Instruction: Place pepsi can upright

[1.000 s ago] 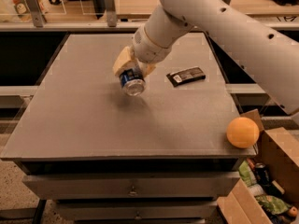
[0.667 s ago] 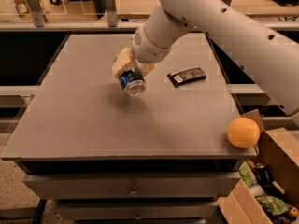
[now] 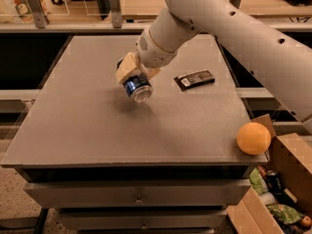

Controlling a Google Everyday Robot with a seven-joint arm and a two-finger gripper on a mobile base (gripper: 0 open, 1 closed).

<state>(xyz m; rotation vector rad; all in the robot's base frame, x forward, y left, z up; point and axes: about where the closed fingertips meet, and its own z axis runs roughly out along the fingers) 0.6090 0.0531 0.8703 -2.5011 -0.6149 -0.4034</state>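
The pepsi can [image 3: 137, 88] is blue with a silver end facing the camera. It is tilted, held a little above the grey table [image 3: 87, 130] near its middle. My gripper [image 3: 134, 77] is shut on the can, its tan fingers [image 3: 125, 68] clamped on the can's sides. The white arm reaches in from the upper right.
A flat black wrapped bar [image 3: 194, 79] lies on the table right of the can. An orange [image 3: 253, 138] sits at the table's front right corner. A cardboard box [image 3: 280, 189] with clutter and a dark can stands on the floor at the lower right.
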